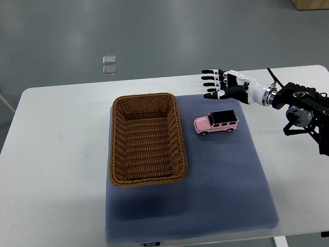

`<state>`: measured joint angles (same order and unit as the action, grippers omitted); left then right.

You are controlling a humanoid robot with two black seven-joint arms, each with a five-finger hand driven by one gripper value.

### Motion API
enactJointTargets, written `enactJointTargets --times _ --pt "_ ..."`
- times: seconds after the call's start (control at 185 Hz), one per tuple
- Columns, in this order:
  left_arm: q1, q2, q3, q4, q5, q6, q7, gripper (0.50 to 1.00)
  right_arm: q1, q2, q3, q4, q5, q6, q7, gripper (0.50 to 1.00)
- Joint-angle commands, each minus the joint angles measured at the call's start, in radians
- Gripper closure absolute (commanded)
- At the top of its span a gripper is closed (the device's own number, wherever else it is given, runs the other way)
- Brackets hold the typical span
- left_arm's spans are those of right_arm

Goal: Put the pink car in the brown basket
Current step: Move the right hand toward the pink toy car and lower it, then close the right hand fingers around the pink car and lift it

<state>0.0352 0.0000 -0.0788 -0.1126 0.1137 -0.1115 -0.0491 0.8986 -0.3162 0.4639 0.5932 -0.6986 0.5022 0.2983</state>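
Note:
A pink toy car [216, 123] with a black roof sits on the blue mat [226, 180], just right of the brown wicker basket [119, 149]. The basket is rectangular and holds nothing. My right hand [216, 84] comes in from the right edge and hovers above and behind the car, over the mat's far edge. Its fingers are spread and hold nothing. It is apart from the car. The left arm is not in view.
The white table [56, 154] carries the mat and the basket. The right forearm [300, 103] lies over the table's far right corner. Two small clear squares [109, 65] lie on the grey floor beyond the table.

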Motion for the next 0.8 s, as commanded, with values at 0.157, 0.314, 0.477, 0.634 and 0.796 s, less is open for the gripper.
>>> enactJointTargets --times 0.157,0.314,0.477,0.634,0.796 --pt "-0.001 0.0 -0.001 0.001 0.0 0.0 0.0 0.5 0.003 -0.052 -0.001 0.06 -0.461 0.001 0.147 0.583" --pt "-0.001 0.0 0.001 -0.001 0.0 0.0 0.0 0.5 0.025 -0.066 -0.004 0.066 -0.548 0.003 0.156 0.583" --pt "-0.001 0.0 0.001 -0.001 0.0 0.001 0.0 0.5 0.068 -0.066 -0.093 0.066 -0.621 -0.017 0.157 0.583" --pt "-0.001 0.0 0.001 -0.001 0.0 0.0 0.0 0.5 0.085 -0.064 -0.209 0.065 -0.624 -0.106 0.154 0.583" --pt "-0.001 0.0 0.001 -0.001 0.0 0.0 0.0 0.5 0.086 -0.057 -0.306 0.056 -0.624 -0.201 0.153 0.583"
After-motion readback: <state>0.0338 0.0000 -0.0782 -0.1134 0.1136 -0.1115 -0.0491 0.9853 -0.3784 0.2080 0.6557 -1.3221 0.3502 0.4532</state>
